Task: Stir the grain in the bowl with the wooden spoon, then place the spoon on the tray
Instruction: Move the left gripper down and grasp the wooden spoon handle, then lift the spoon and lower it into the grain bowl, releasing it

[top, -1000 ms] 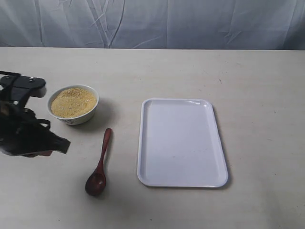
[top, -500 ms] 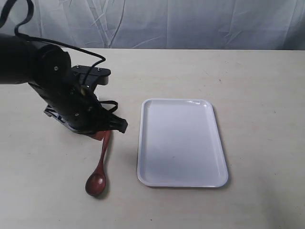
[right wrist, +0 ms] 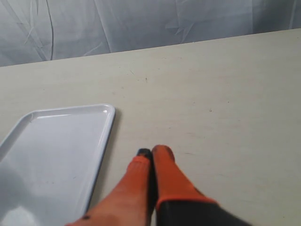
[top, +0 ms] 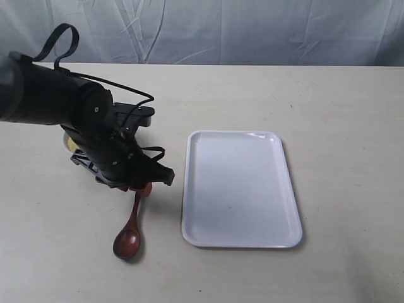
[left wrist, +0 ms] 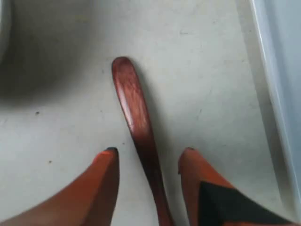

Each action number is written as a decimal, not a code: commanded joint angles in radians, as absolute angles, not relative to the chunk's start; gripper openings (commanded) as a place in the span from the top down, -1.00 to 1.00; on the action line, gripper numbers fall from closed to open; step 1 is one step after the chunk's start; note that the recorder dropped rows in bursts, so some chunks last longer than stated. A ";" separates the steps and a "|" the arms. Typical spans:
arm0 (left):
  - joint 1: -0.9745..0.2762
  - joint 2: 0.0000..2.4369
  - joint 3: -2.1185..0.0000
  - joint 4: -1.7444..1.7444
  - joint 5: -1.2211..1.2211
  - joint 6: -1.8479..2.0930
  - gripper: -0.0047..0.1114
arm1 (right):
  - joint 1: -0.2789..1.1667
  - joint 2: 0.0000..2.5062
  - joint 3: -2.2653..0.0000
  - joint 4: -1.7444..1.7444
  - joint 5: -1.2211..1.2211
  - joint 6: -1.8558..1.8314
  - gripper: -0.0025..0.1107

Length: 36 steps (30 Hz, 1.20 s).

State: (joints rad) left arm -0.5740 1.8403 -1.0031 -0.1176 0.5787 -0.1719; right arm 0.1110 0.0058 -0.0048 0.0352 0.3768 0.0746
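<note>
The wooden spoon [top: 130,224] lies on the table left of the tray [top: 240,189], its oval end nearest the front edge. My left gripper [top: 142,187] is down at the spoon's handle end. In the left wrist view the gripper [left wrist: 149,155] is open, and the handle [left wrist: 131,99] runs between the orange fingers [left wrist: 106,179] without either visibly touching it. The left arm covers the bowl [top: 65,140]; only a sliver of its rim shows, and the grain is almost wholly hidden. My right gripper [right wrist: 153,153] is shut and empty above bare table beside the tray [right wrist: 56,146].
The tray's rim [left wrist: 277,80] runs close along one side of the left gripper. A white curve of the bowl [left wrist: 3,23] sits just beyond the handle tip. A wrinkled grey cloth [top: 252,31] hangs behind the table.
The left arm swung in from the left edge over the bowl, then shifted slightly toward the tray and lower, bringing its open fingers down around the spoon's handle. The spoon has not moved.
</note>
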 commanded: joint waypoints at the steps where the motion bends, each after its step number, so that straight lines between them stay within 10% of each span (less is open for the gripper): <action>1: -0.581 1.854 -1.008 -0.121 0.557 -0.177 0.19 | 0.105 0.000 0.000 0.038 0.364 0.071 0.93; 16: -0.581 1.901 -1.008 -0.119 0.542 -0.177 0.19 | 0.105 0.000 0.000 0.038 0.363 0.071 0.93; 24: -0.581 1.894 -1.008 -0.119 0.546 -0.175 0.92 | 0.105 0.000 0.000 0.038 0.363 0.071 0.93; 36: -0.579 1.671 -1.022 -0.115 0.529 -0.175 0.92 | 0.105 0.000 0.000 0.038 0.364 0.071 0.93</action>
